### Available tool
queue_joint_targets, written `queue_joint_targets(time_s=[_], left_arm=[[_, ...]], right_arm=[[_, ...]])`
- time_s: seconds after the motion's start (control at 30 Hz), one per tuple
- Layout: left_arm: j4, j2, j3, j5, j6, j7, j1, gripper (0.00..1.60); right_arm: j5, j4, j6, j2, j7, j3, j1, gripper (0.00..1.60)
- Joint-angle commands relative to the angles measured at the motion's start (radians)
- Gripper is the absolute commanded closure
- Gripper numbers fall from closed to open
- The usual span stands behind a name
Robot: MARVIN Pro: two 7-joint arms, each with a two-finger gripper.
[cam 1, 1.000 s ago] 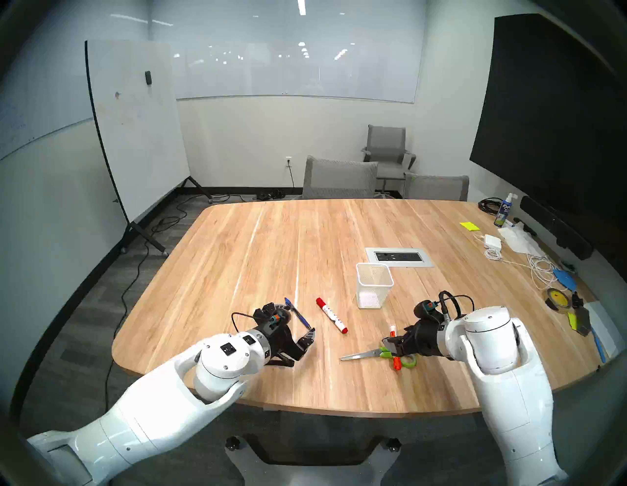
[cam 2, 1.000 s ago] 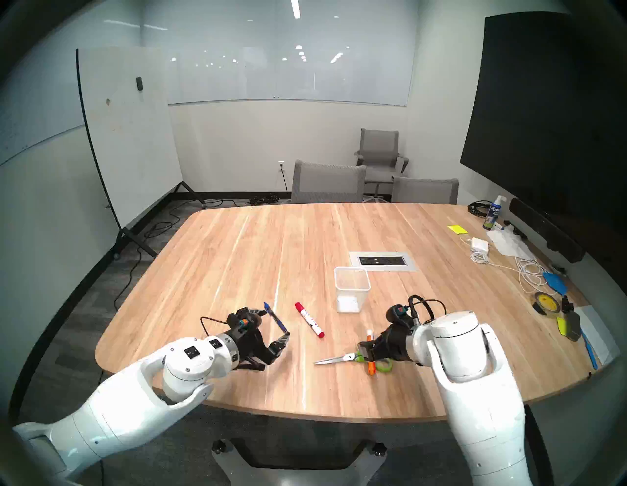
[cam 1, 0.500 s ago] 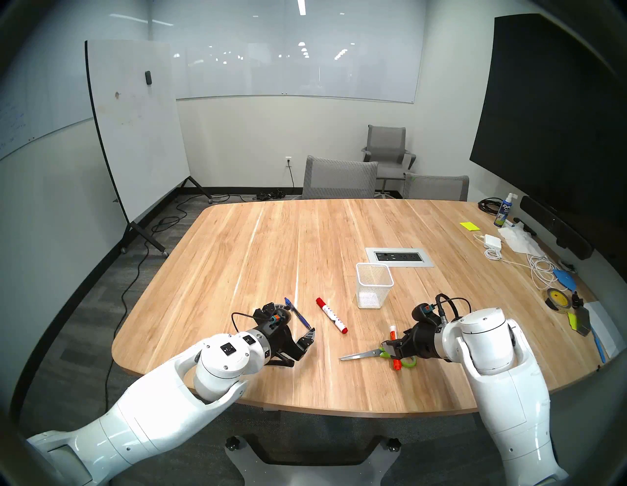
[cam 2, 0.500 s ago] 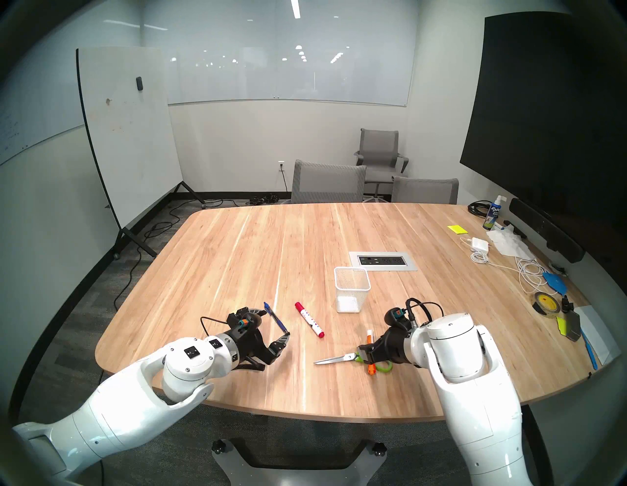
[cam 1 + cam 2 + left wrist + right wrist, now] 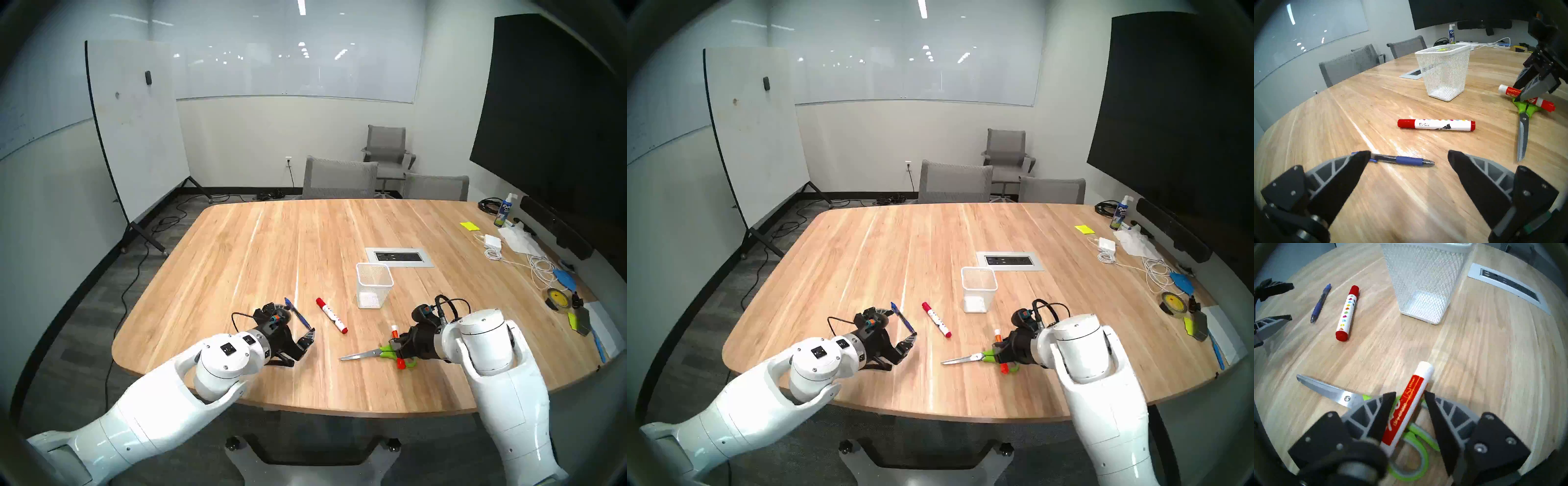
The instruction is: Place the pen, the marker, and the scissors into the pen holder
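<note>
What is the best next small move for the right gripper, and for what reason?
Probably finish closing the right gripper. Its fingers already straddle the orange-labelled marker, which lies across the scissors handles, and a small gap remains on each side. The pen holder is empty.

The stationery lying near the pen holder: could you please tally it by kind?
Markers: 2, the red-capped marker and the orange-labelled marker lying across the scissors
Pens: 1, the blue pen
Scissors: 1, the green-handled scissors
Total: 4, none yet in the pen holder
</note>
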Motion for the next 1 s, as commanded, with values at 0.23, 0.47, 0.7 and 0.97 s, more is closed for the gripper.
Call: queue_joint_targets(time_s=[0.23,0.47,0.7,0.97], left_arm=[[-0.016,0.000,-0.003,-0.001,-0.001,0.000,-0.002,0.00],[-0.016,0.000,-0.003,-0.001,-0.001,0.000,-0.002,0.00],[-0.016,0.000,-0.003,-0.001,-0.001,0.000,-0.002,0.00],[-0.016,0.000,-0.003,-0.001,-0.001,0.000,-0.002,0.00]], right_arm=[[0.005,-0.001,-0.002,0.004,0.009,0.000,0.007,0.80],[0.005,-0.001,-0.008,0.007,0.014,0.001,0.004,0.88],[0.007,-0.005,-0.023,0.006,0.017,0.010,-0.001,1.12],[0.031,-0.021,-0.020,0.011,0.047,0.040,0.009,1.60]])
